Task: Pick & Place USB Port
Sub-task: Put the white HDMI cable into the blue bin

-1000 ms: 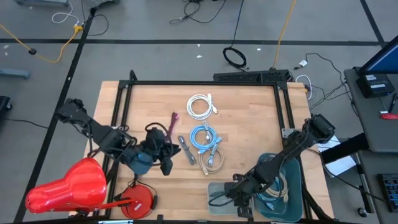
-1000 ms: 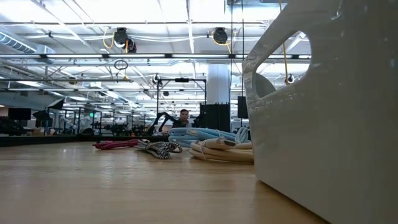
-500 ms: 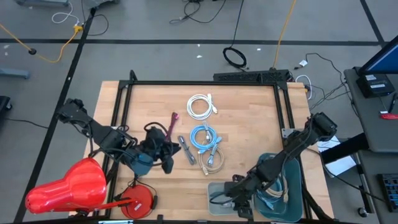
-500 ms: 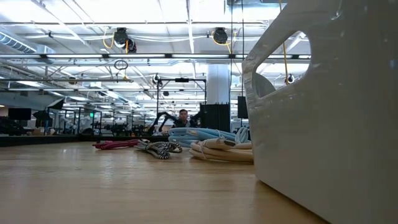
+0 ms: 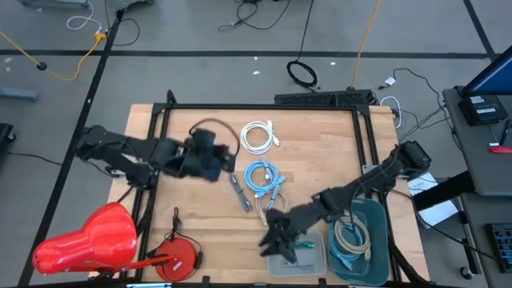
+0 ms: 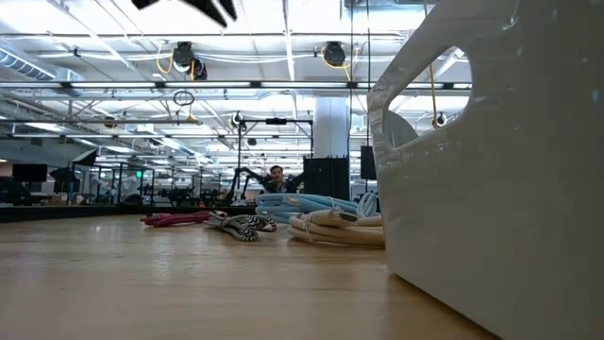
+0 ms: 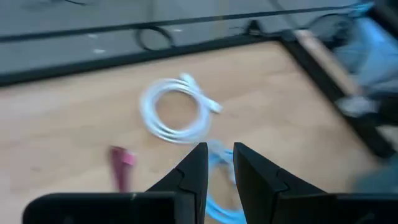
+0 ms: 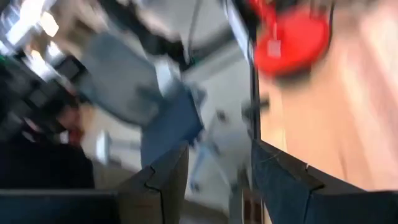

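Observation:
Several coiled cables lie on the wooden table in the high view: a white coil [image 5: 258, 136], a blue coil [image 5: 262, 174], a beige coil [image 5: 274, 206] and a striped cable [image 5: 240, 192]. My left gripper [image 5: 227, 164] hangs above the table just left of the blue coil, open by a narrow gap and empty. The left wrist view shows this left gripper [image 7: 221, 155], with the white coil [image 7: 177, 112] and a maroon cable end [image 7: 121, 160] beyond it. My right gripper [image 5: 269, 238] is open and empty, just near of the beige coil, beside a clear tray [image 5: 308, 258]. The right wrist view of this gripper [image 8: 219, 158] is blurred.
A teal bin [image 5: 376, 220] holding cables stands at the table's right near corner, next to the clear tray. A red lamp-like thing [image 5: 84, 240] and a red disc [image 5: 180, 256] sit at the left near edge. A black frame [image 5: 264, 106] borders the table. A white bin [image 6: 500, 170] fills the low view's right.
Both arms have left their resting places. My left gripper has swung toward the far edge, now near the white and blue coils. My right gripper has lifted off the clear tray and moved toward the table's left, near the beige coil. The cables have stayed put.

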`<state>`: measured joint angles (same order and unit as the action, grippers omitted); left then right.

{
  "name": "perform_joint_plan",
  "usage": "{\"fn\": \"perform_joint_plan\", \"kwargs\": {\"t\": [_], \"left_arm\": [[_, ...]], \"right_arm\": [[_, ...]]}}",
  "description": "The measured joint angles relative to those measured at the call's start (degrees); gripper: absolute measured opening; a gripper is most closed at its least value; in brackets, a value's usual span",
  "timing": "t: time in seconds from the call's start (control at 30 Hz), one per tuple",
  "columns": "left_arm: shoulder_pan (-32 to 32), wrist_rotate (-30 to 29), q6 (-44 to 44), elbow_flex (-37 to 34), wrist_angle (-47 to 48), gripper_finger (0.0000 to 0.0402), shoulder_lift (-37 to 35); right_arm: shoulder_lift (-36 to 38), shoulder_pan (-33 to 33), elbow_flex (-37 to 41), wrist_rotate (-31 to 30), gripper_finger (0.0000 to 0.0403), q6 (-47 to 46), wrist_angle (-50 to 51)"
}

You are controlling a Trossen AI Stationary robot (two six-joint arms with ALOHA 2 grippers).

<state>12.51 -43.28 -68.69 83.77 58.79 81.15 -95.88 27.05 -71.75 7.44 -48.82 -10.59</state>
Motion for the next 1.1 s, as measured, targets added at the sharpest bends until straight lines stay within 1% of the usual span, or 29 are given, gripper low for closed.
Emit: {"fn": "perform_joint_plan", "kwargs": {"t": [0.07, 0.17, 0.27, 0.37, 0.5, 0.6, 0.67, 0.77, 0.83, 0.93, 1.03, 1.1], "left_arm": [[-4.07, 1.59, 3.16, 0.0, 0.95, 0.0076, -0.01], [-10.43, 5.76, 8.35, 0.0, 1.29, 0.0076, -0.01], [-17.33, 10.84, 12.98, -0.02, 2.27, 0.0076, 0.23], [-24.7, 14.09, 17.81, -0.03, 3.75, 0.0076, 1.56], [-35.03, 18.88, 24.78, -0.04, 4.07, 0.0076, 4.77], [-41.33, 24.4, 30.78, -0.04, 1.95, 0.0076, 8.75], [-44.41, 29.37, 34.84, -0.04, 0.28, 0.0077, 11.87], [-47.08, 37.99, 39.99, -0.04, -2.15, 0.008, 17.13], [-47.78, 42.45, 41.88, -0.04, -3.31, 0.0093, 20.34], [-47.5, 43.44, 42.64, -0.04, -4.09, 0.0132, 24.4], [-46.94, 43.88, 41.87, -0.04, -4.41, 0.0185, 27.77], [-46.57, 45.83, 41.06, -0.04, -4.81, 0.022, 29.22]], "right_arm": [[1.02, -1.79, 0.0, -1.36, 0.0167, 0.02, -2.42], [3.82, -4.09, 0.04, -3.49, 0.0167, 0.72, -1.42], [7.36, -6.68, 0.04, -4.66, 0.0167, 3.18, 1.43], [10.7, -9.97, 0.02, -5.18, 0.0167, 5.26, 5.42], [15.18, -13.44, 0.02, -9.9, 0.0167, 8.14, 12.02], [18.43, -15.21, 0.02, -15.38, 0.0167, 9.86, 17.43], [20.31, -15.92, 0.02, -19.72, 0.0167, 10.76, 21.31], [22.88, -16.57, 0.04, -25.08, 0.0167, 10.83, 25.7], [24.17, -16.93, 0.04, -26.51, 0.0166, 10.79, 27.13], [25.97, -17.52, 0.04, -27.05, 0.0166, 11.51, 30.28], [27.3, -18.42, 0.04, -27.08, 0.0166, 11.63, 32.41], [27.9, -18.87, 0.04, -27.15, 0.0166, 12.05, 33.58]]}}
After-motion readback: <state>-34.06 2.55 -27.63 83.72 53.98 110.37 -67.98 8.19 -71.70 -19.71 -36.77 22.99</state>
